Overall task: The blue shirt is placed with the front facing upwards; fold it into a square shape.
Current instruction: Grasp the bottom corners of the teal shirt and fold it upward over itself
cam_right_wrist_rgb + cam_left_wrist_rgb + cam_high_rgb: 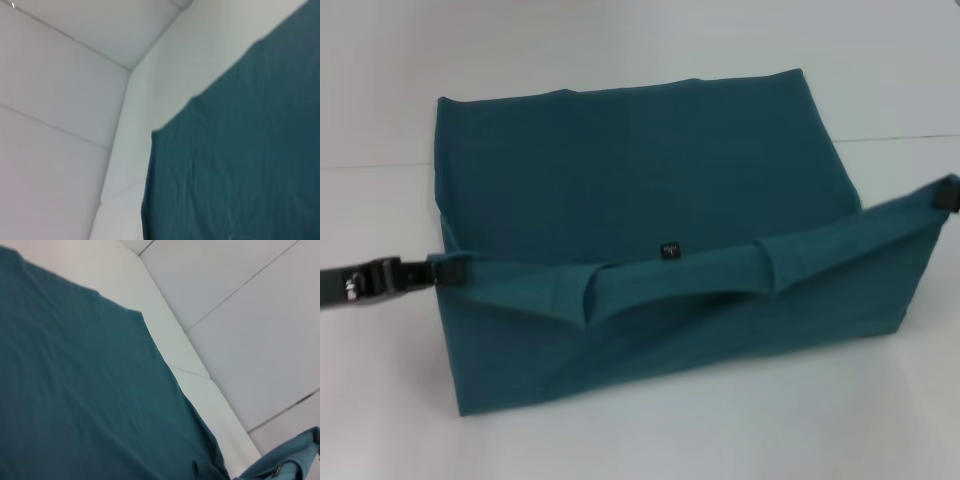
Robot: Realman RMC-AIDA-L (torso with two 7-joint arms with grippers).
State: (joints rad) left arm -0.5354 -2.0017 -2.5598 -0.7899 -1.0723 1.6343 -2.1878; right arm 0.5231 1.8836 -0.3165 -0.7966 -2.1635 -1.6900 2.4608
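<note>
Blue shirt point(640, 190) mid-fold on the white bench point(880, 420): left end effector point(438, 272) and right end effector point(942, 195) each clamp a raised edge, lifting it to fold over

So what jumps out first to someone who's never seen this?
The big teal shirt on the white table, its near edge lifted and stretched taut between two black tools. The left tool pinches one corner at the shirt's left side, the right tool the other at the far right; a small dark tag sits mid-shirt.
</note>
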